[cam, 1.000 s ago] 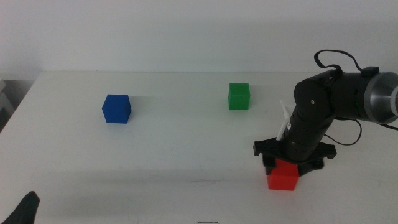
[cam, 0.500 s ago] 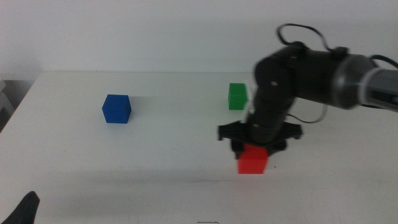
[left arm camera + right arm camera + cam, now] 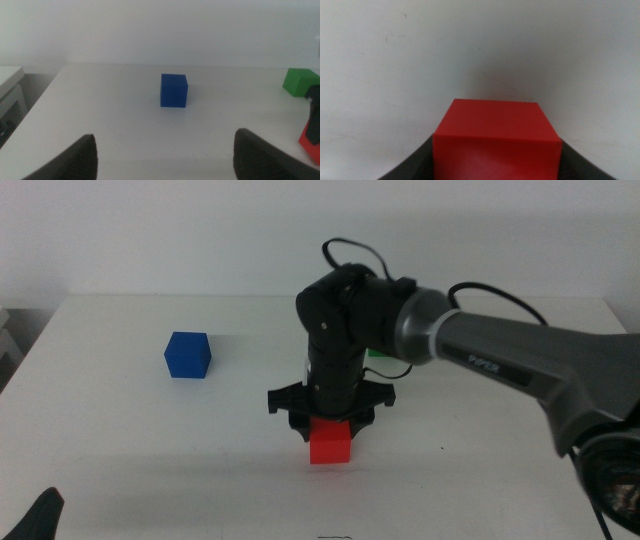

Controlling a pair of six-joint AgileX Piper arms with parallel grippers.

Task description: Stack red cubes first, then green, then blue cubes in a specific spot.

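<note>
My right gripper point(image 3: 330, 432) is shut on the red cube point(image 3: 330, 448) at the middle of the white table, toward its front. The cube sits between the dark jaws in the right wrist view point(image 3: 495, 137), low over the tabletop; I cannot tell whether it touches. The blue cube point(image 3: 187, 354) stands alone at the left and also shows in the left wrist view point(image 3: 173, 90). The green cube point(image 3: 301, 81) stands behind the right arm, mostly hidden by it in the middle view. My left gripper point(image 3: 170, 167) waits open near the table's front left corner, holding nothing.
The right arm point(image 3: 500, 355) stretches across the table from the right side, with its cable looping above the wrist. The table's left edge point(image 3: 45, 95) lies beyond the blue cube.
The right gripper has carried the red cube leftward from the front right to the middle of the table, and its arm now covers the green cube. The blue cube and left arm stayed put.
</note>
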